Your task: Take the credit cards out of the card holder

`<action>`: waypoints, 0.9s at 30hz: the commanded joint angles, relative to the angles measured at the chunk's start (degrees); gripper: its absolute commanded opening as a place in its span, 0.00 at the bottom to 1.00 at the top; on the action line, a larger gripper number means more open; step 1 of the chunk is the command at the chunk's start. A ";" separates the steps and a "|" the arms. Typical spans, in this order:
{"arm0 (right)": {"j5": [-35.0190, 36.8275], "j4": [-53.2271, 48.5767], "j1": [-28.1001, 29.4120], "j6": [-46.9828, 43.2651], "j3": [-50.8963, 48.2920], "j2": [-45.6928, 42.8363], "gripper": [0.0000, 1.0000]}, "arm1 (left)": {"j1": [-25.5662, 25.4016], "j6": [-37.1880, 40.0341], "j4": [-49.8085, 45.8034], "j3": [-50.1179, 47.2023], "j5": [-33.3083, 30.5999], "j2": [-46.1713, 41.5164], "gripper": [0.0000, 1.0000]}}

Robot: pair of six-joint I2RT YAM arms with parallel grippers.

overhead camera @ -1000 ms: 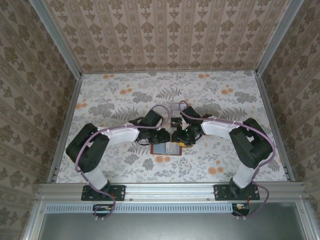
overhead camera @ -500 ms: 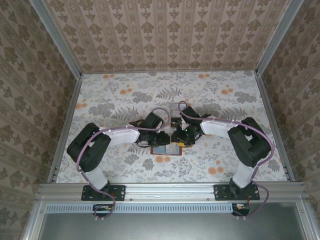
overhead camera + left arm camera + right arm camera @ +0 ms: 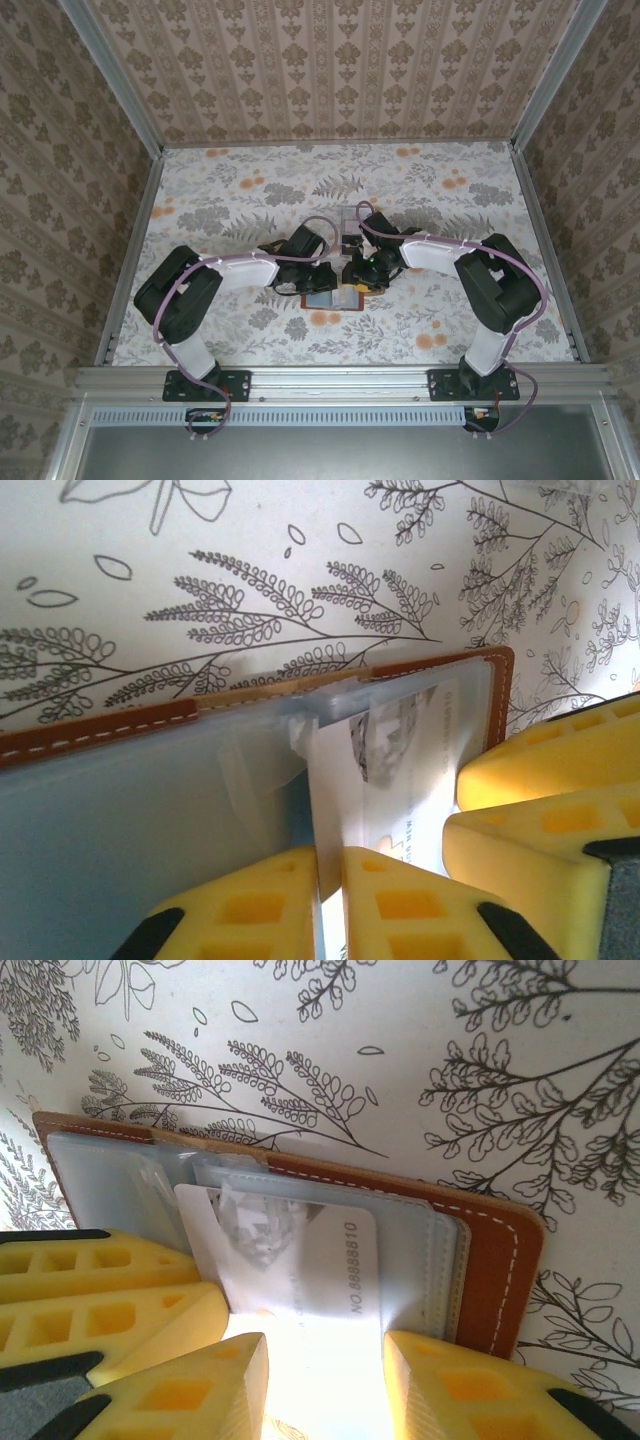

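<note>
1 credit card: pale, partly out of card holder pocket.
Card holder: open flat, worktop centre.
Left end effector: narrow, pinching credit card edge.
Right end effector: wide, straddling same card.

Top camera: high, behind the arm bases, facing 12 o'clock and down over the whole counter. Wrist cameras: very near, tilted down at it. All three share the open card holder, mid-counter.
</note>
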 commanded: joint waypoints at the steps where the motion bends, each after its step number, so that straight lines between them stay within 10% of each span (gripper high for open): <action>1: 1.34 -2.29 0.25 0.15 0.77 1.03 0.37 | 0.49 0.40 -1.20 -1.08 -0.24 -1.49 0.11; 27: 1.61 -2.24 0.20 0.06 0.33 1.04 0.37 | 1.38 7.43 -17.78 4.31 -5.31 -6.43 0.11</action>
